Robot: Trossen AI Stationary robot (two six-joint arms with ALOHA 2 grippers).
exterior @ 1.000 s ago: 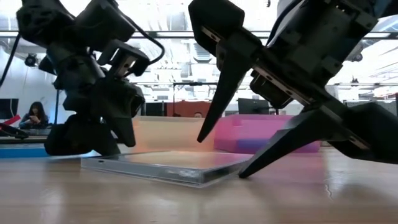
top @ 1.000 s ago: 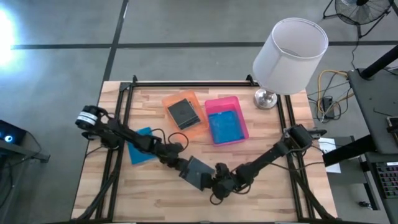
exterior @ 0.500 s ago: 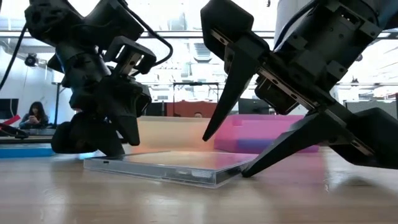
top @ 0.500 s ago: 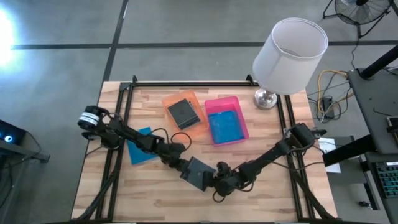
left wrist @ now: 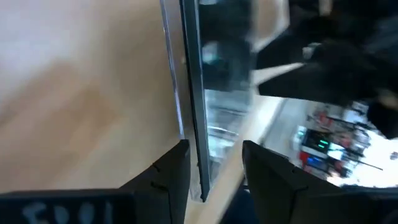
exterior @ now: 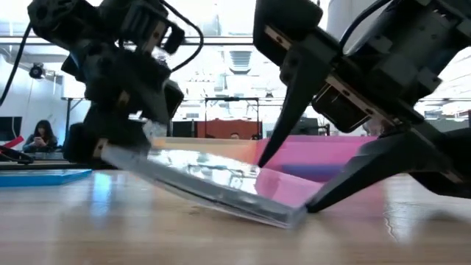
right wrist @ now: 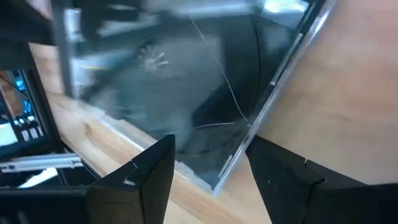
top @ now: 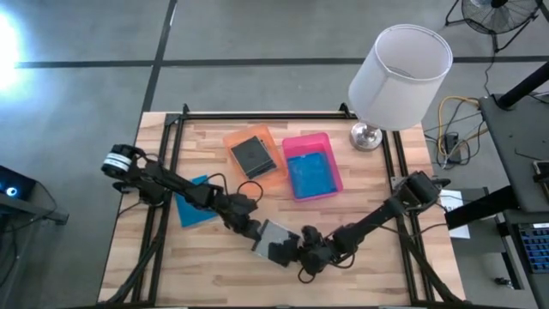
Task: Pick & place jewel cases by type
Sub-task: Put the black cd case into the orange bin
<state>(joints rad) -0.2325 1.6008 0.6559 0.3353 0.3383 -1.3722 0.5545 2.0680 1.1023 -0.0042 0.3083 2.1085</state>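
A dark grey, clear jewel case (top: 273,241) lies tilted near the table's front middle. Its left end is raised in my left gripper (top: 250,228), and its right end (exterior: 291,216) rests on the wood. My right gripper (exterior: 285,184) stands open around that low end, one finger above the case and one at table level beside it. A blue jewel case (top: 196,202) lies flat on the table to the left. An orange tray (top: 232,138) holds a dark case, and a pink tray (top: 304,140) holds a blue one. My left gripper has the case's left edge (left wrist: 198,158) between its two fingers (left wrist: 171,174), one above and one below, coming slanting down from the table's left. That end is lifted and the case tilts down to the right. My right gripper's lower fingertip (exterior: 312,208) stands at the case's low edge; I cannot tell whether it touches.
A white lamp (top: 399,77) stands at the far right corner of the table. The two trays sit side by side at the far middle. Bare wood lies along the front edge (top: 206,287). A person sits far off in the room on the low view's left.
My left gripper has risen and tipped, lifting the case's left end off the table. The case has gone from lying flat to tilted, its right end staying on the wood between my right gripper's fingers.
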